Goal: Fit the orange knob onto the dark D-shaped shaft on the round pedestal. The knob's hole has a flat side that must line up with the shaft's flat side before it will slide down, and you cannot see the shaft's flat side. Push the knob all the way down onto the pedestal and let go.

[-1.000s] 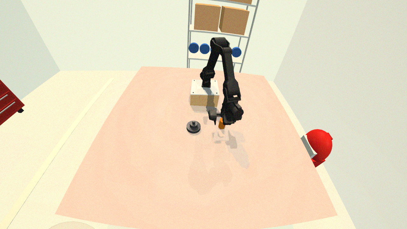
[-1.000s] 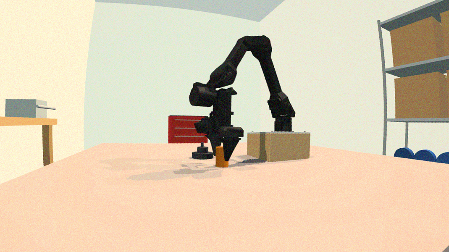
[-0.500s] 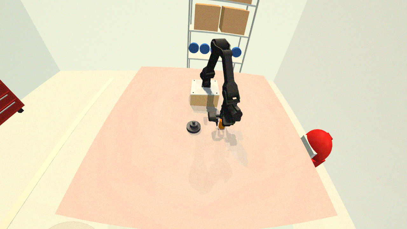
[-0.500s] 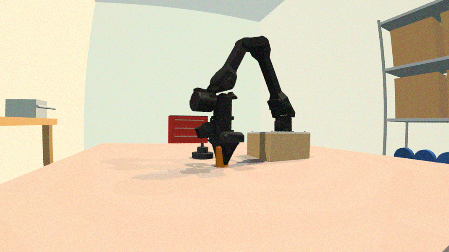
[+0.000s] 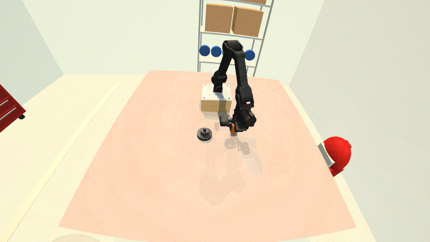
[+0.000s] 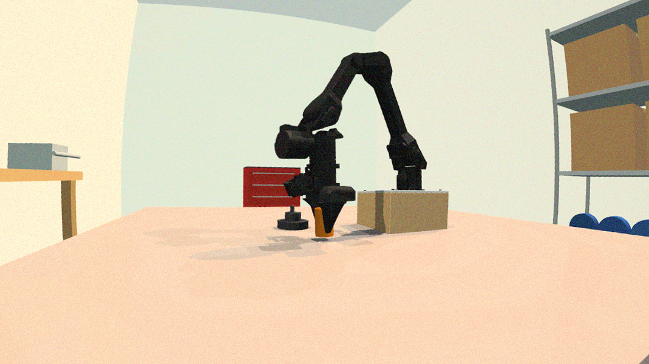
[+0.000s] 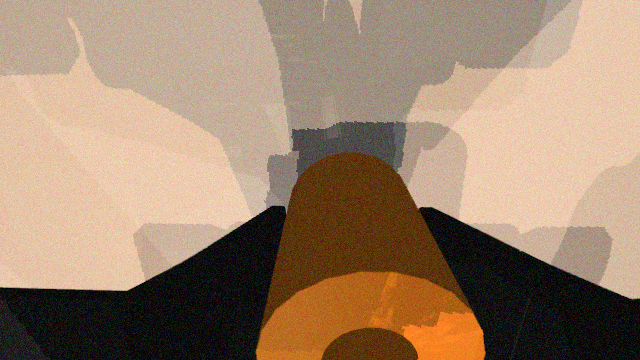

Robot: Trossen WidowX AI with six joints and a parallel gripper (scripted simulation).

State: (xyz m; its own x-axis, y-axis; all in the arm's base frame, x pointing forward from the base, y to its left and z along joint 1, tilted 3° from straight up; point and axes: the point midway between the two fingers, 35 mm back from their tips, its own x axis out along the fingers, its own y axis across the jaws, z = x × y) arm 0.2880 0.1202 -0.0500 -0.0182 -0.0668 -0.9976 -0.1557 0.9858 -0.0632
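Note:
The orange knob (image 5: 233, 130) (image 6: 320, 226) (image 7: 350, 235) is held upright between the fingers of my gripper (image 5: 232, 127) (image 6: 323, 225) (image 7: 351, 220), which is shut on it. The knob's underside is slightly above the table, with a small dark shadow below it. In the wrist view its top ring faces the camera. The hole is cut off by the lower frame edge, and its flat side is not visible. The dark round pedestal (image 5: 199, 136) (image 6: 292, 225) stands left of my gripper in the top and exterior views. Its short shaft (image 5: 204, 129) (image 6: 291, 209) points up, bare. The pedestal is out of the wrist view.
The arm's base stands on a box (image 5: 215, 106) (image 6: 419, 212) with a white top, behind the gripper in the top view. A red drawer cabinet (image 5: 8, 109) (image 6: 269, 186) and a shelf rack (image 5: 231, 34) (image 6: 556, 136) stand beyond the table (image 5: 180, 195) (image 6: 301, 315).

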